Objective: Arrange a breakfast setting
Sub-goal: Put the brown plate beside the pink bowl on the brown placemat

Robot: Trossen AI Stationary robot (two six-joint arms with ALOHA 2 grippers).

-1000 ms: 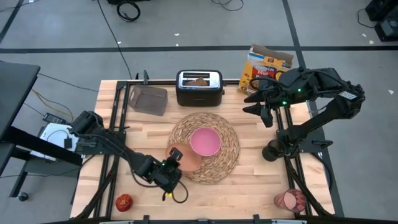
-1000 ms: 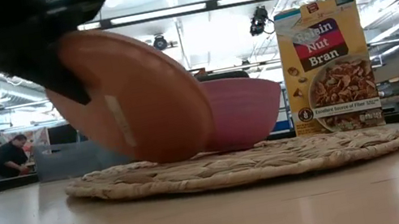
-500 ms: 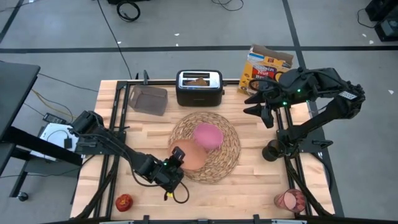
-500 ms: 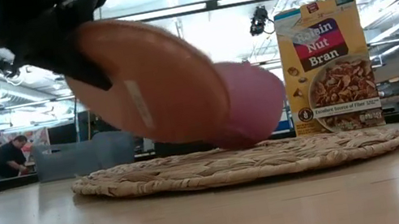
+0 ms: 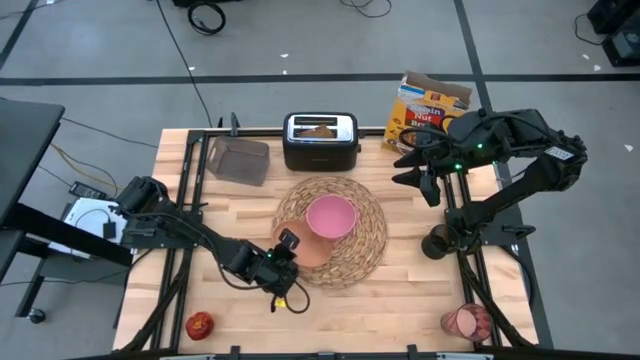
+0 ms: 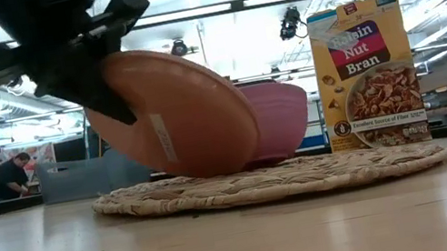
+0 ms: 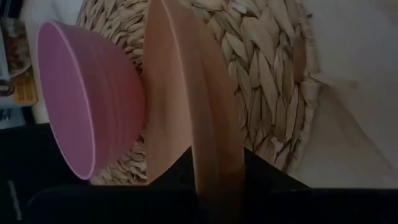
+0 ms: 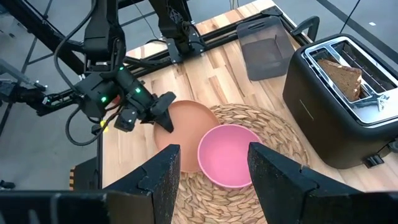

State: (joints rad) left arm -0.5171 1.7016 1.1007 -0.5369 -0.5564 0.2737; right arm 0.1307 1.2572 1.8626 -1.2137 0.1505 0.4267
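Note:
The round straw placemat (image 5: 350,255) lies at the table's middle. The pink bowl (image 5: 330,217) sits on it, opening up. My left gripper (image 5: 283,255) is at the mat's near left, shut on the salmon-tan plate (image 5: 308,248), whose far rim meets the bowl's outer wall (image 7: 134,109). The toast slice (image 5: 320,128) stands in the toaster (image 5: 320,145). The small red apple (image 5: 200,324) lies at the near left. The pinkish-red cup (image 5: 467,321) is at the near right. My right gripper (image 5: 425,170) is open and empty at the back right. No spoon shows. My left gripper pinches the plate's near-left rim (image 7: 214,163) between its two fingers, one on each face. The fingers come from the table's near left, slanting down. The plate stands steeply tilted (image 6: 176,115), its far lower rim on the placemat against the bowl (image 6: 278,120).
A yellow cereal box (image 5: 430,105) stands at the back right, close to my right gripper. A grey container (image 5: 240,160) lies at the back left beside the toaster. There is bare wood along the near edge between the apple and the cup.
My left gripper has gone toward the table's far right with the plate, driving its far rim against the bowl. The bowl tipped onto its side half a second ago and now sits opening up again, a little farther back. The placemat has slid slightly toward the back.

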